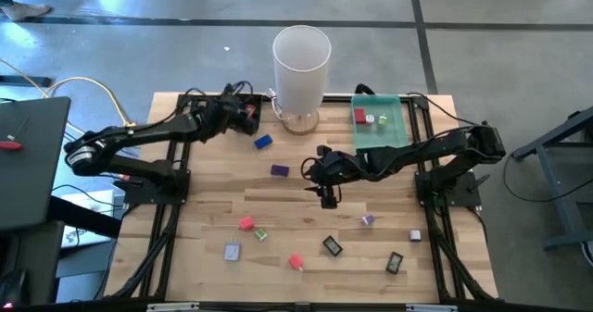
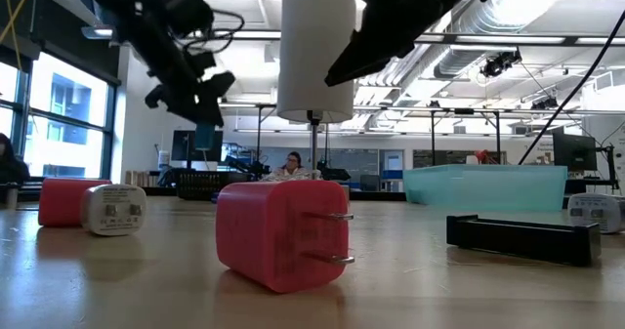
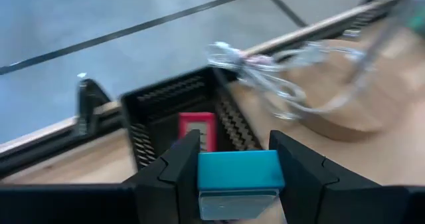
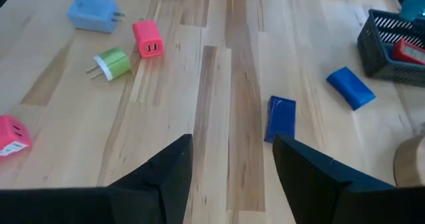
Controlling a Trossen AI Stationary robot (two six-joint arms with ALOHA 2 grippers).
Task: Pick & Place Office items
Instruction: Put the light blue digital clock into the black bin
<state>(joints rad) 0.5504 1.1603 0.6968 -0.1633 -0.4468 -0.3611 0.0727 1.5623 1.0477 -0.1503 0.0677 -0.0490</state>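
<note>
High view shows the left gripper (image 1: 248, 116) near the far edge of the wooden table (image 1: 204, 210), over a small black tray (image 3: 149, 104). Its fingers pinch a teal block (image 3: 240, 170) from both sides. The block's long side runs across, from one finger to the other. A red piece (image 3: 197, 129) lies inside the black tray.

The right gripper (image 1: 328, 197) hangs over the middle of the table. Its fingers are spread with nothing between them. Bare wood lies under it, with lots of room to move.

Just past the right gripper lies a dark blue block (image 4: 280, 118), its long side pointing away from the gripper. A lighter blue block (image 4: 351, 88) lies tilted next to the black tray.

The tall white cylinder (image 1: 301, 64) stands at the far edge, between the black tray and the green tray (image 1: 400, 131).

More pieces are spread out near the front edge: a pink plug (image 1: 246, 223), a green plug (image 1: 261, 234), a grey-blue plug (image 1: 232, 251), a red plug (image 1: 296, 262) and two black clips (image 1: 333, 246). The red plug's prongs point sideways in the low view.
</note>
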